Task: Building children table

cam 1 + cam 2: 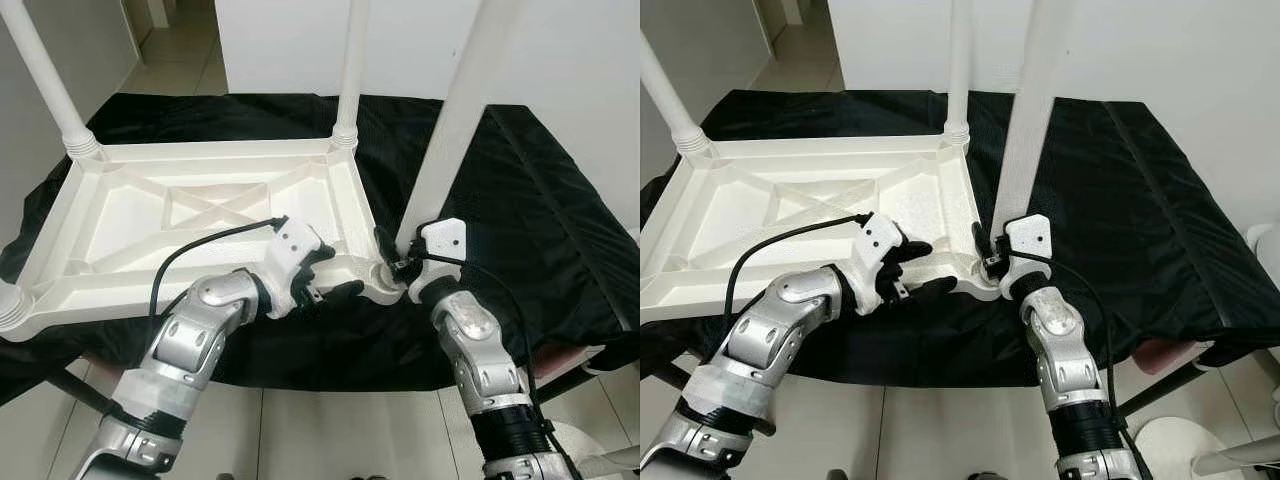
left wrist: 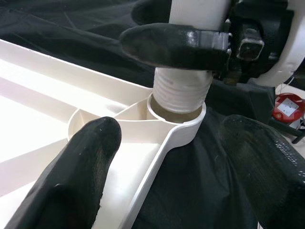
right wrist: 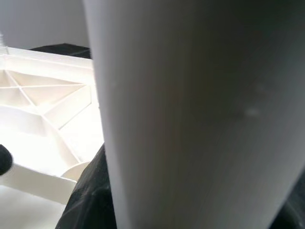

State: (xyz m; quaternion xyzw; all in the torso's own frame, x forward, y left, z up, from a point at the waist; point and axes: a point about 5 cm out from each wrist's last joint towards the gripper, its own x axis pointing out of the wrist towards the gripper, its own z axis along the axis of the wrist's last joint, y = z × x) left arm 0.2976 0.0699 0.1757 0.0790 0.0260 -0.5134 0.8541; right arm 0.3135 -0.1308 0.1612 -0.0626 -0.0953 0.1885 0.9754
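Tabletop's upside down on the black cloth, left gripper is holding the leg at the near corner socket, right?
Wrong arm: the right gripper holds that leg, as the left wrist view shows. The left gripper straddles the tabletop edge. The rest stands.

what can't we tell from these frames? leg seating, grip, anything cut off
- Thread depth of the leg in the corner socket: left wrist view, the rim hides it.
- Right gripper contact on the leg: eye views, wrist housing covers it; right wrist view too close.
- Leg tops: cut by the top edge, eye views.
- Tabletop near-left corner: cut by the left edge.
- Left gripper straddles the tabletop edge, open.
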